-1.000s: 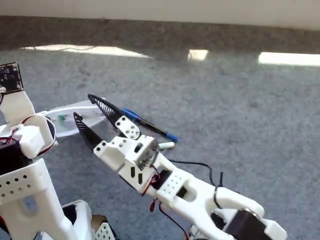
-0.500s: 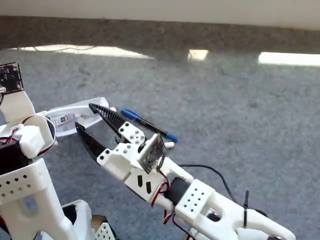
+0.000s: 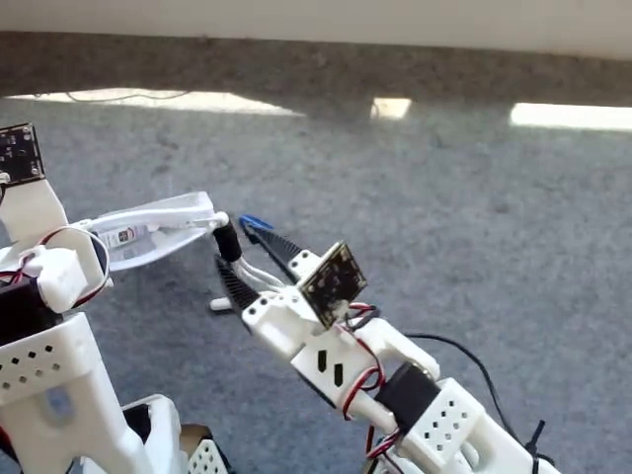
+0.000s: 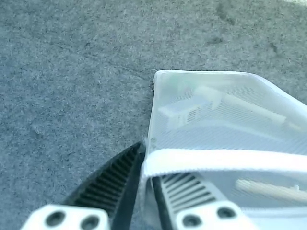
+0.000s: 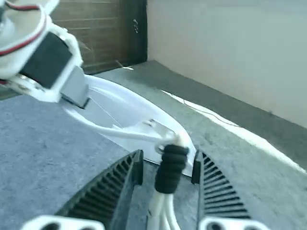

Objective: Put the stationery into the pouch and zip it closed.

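Looks like zipping step: left fingers point(image 4: 115, 177) clamped on mesh pouch point(image 4: 216, 129) rim, right fingers point(image 5: 120, 184) apart astride zipper pull point(image 5: 170, 165); next, close on it and draw along rim.

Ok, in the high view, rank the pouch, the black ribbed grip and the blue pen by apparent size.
Largest: pouch.
Next: black ribbed grip.
Smallest: blue pen, though the right tool hides most of it, so that rank covers only its visible tip.

Grey carpet point(image 3: 474, 227) runs to a pale wall point(image 3: 395, 20), with bright sunlight patches point(image 3: 568, 116) along its base.
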Motion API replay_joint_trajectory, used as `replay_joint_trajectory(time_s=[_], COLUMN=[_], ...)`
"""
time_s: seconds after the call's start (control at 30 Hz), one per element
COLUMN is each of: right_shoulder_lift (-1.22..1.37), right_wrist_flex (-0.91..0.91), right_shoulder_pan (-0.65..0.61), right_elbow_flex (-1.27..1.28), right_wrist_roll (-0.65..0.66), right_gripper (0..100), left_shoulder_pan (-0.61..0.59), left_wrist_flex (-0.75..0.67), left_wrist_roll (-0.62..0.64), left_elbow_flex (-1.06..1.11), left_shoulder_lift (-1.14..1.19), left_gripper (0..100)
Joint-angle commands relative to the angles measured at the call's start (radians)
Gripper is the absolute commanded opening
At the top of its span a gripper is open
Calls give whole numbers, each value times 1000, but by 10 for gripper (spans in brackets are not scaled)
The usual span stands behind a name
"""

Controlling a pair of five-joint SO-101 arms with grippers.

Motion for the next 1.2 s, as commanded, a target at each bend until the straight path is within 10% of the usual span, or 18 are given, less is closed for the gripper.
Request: replay_joint_trajectory(time_s=[0.0, 0.5, 1.17], right_shoulder_lift=[-33, -7, 731], right_wrist_flex=[70, 127, 128], right_shoulder_pan=[74, 163, -2], right_elbow_flex=[-13, -15, -213], right_wrist_roll=[-9, -3, 166], right_gripper=[159, 159, 163], left_shoulder_pan=[-25, -285, -323], left_wrist_flex=[-15, -68, -80], left_wrist_roll=[5, 8, 9], left_elbow_flex=[2, -7, 2], left_shoulder_lift=[1, 1, 1], left_gripper=[7, 7, 7])
